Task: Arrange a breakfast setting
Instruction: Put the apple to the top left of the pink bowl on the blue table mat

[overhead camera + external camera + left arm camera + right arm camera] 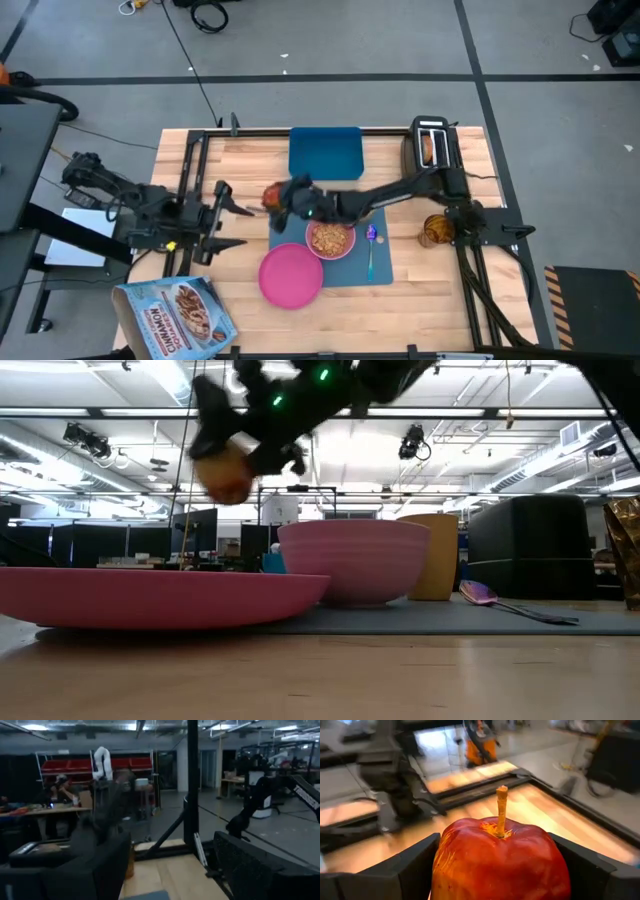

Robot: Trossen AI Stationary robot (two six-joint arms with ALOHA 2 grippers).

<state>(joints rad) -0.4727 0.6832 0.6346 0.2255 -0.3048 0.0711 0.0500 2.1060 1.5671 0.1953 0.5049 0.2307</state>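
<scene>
The shiny red apple (500, 860) is clamped in the right claw (283, 196), carried above the wooden desk (420, 290), probably headed for the slate-blue mat (385, 270); the left claw (228, 215) is moving, partly open.

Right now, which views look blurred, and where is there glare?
Low view: the red apple in the right gripper is smeared. Left wrist view: the near dark fingers are soft. Right wrist view: glare on the wooden table; the apple is sharp.

Table (250, 150) | we see on its wood: slate-blue mat (382, 268); blue tray (325, 153); black toaster (432, 146); cereal box (172, 315); amber glass (434, 231)
</scene>
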